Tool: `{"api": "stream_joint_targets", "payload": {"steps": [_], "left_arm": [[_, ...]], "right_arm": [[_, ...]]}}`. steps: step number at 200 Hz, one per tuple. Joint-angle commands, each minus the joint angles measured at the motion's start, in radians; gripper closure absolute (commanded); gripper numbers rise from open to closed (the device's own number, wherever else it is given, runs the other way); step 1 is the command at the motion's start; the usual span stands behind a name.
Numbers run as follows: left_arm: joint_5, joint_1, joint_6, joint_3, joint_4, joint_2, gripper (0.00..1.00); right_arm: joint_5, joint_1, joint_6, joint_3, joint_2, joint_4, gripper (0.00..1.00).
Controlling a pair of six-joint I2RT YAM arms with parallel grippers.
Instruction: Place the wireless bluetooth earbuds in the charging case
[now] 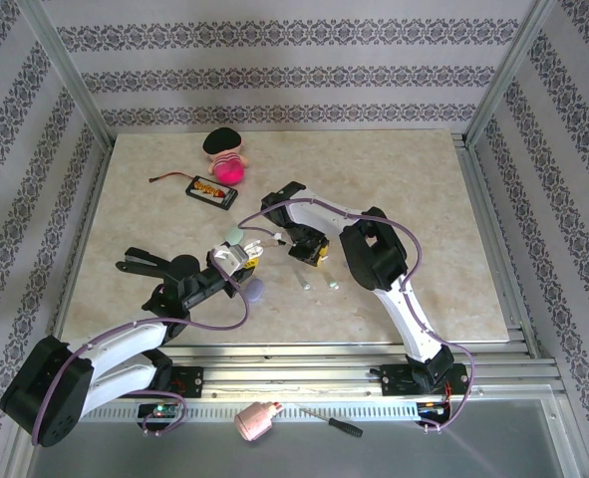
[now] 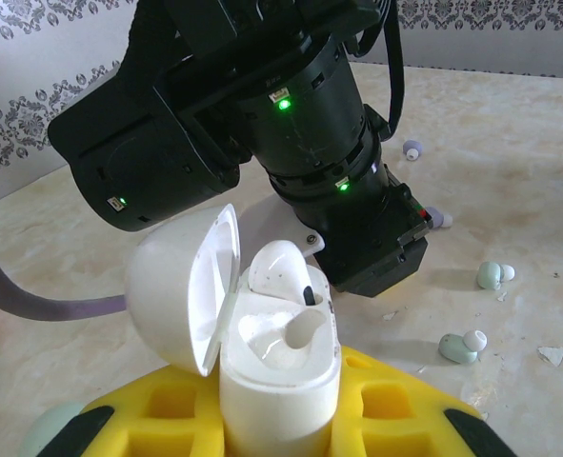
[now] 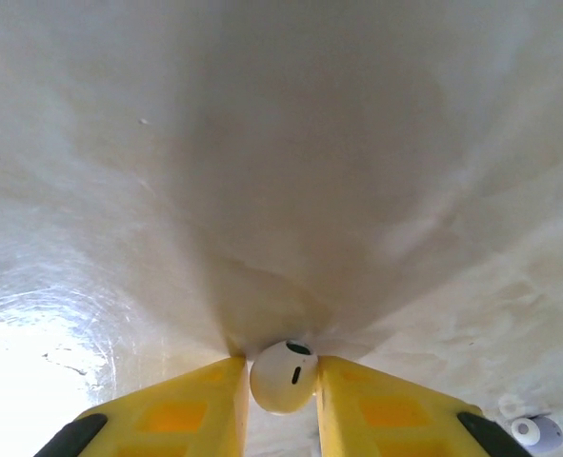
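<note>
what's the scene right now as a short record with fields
left gripper: shut on open white charging case, lid swung back
case contents: one seated bud, the other slot empty
right gripper: fingers pressed against both sides of a white earbud lying on the table
loose on table: two mint-green buds, two lilac buds
task status: second bud gripped, not yet at the case
</note>
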Motion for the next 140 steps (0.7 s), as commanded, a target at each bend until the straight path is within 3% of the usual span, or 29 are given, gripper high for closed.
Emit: {"api": "stream_joint_targets", "payload": {"steps": [1, 61, 140], "left_arm": [[0.014, -0.020, 0.024, 0.015, -0.005, -0.004, 1.00], [0.031, -0.019, 0.020, 0.025, 0.009, 0.024, 1.00], [0.025, -0.030, 0.029, 0.063, 0.153, 0.166, 1.00]], "right_arm": [[0.018, -0.012, 0.021, 0.019, 0.044, 0.015, 0.77], [-0.044, -0.040, 0.082, -0.044, -0.058, 0.081, 0.81], [-0.357, -0.137, 0.303, -0.406, -0.460, 0.502, 0.81]]}}
